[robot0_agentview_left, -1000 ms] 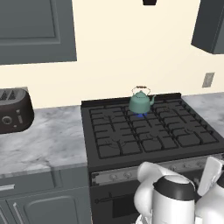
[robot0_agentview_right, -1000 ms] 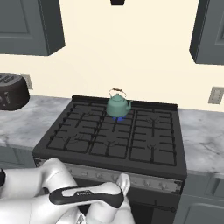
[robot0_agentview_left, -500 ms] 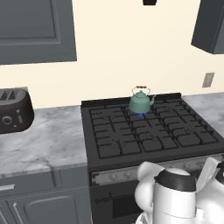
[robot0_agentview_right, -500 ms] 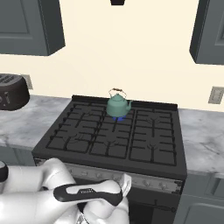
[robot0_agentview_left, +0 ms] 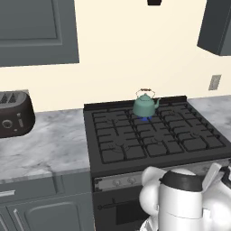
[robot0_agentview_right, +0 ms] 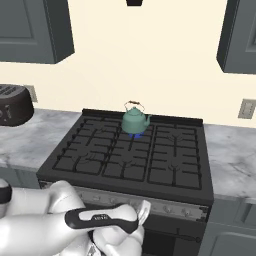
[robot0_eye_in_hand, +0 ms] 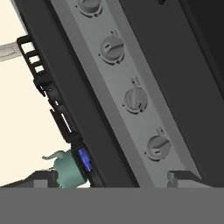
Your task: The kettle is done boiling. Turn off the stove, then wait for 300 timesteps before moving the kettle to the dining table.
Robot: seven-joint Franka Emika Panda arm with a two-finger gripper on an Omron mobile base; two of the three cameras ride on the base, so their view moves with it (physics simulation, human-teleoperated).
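Observation:
The teal kettle [robot0_agentview_left: 145, 106] [robot0_agentview_right: 135, 120] stands on the back middle burner of the black stove [robot0_agentview_left: 153, 135] [robot0_agentview_right: 135, 162], and a blue flame [robot0_agentview_left: 145, 118] burns under it. The hand view, rolled sideways, looks closely at the stove's silver knob strip [robot0_eye_in_hand: 131, 70]. Several knobs sit in a row there, the nearest one [robot0_eye_in_hand: 158, 146] just above my right fingertip [robot0_eye_in_hand: 183, 178]. My gripper [robot0_eye_in_hand: 113, 180] is open and holds nothing, hovering just off the strip. The kettle [robot0_eye_in_hand: 65, 168] and its flame [robot0_eye_in_hand: 84, 159] peek past the stove's edge. The dining table is out of view.
A dark toaster [robot0_agentview_left: 13, 115] [robot0_agentview_right: 12, 107] stands on the marble counter [robot0_agentview_left: 45, 144] left of the stove. Grey wall cabinets [robot0_agentview_left: 36, 31] hang above. More counter and a wall outlet [robot0_agentview_right: 246, 108] lie to the right. My white arm [robot0_agentview_right: 75, 225] is folded low before the oven door.
My arm has barely moved in front of the stove. The kettle has not moved and the jaws have stayed wide apart.

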